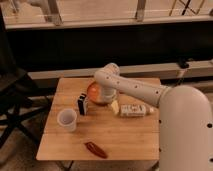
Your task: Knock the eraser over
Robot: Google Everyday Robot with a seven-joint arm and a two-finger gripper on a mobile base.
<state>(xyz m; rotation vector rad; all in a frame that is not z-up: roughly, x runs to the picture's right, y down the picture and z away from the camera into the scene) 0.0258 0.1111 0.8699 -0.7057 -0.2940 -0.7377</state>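
wooden slat table [125, 142] by a dark wall and railing, arm reaching in from the right toward the eraser [82, 103].
eraser is standing upright near the table's left-middle, just behind and right of the white cup [67, 119], so it's not knocked yet. gripper [106, 96] is sitting low over the table just right of the eraser, mostly hidden by the wrist, close against an orange round object [95, 92]; can't tell how its pincer is set. looks like the arm is lining up beside the block for a sideways push to the left, my read only. white bottle [132, 110] is lying flat under the forearm, and a red item [95, 149] is lying near the front edge, both clear of the push path. cup is sitting close enough that a toppling eraser could clip it.
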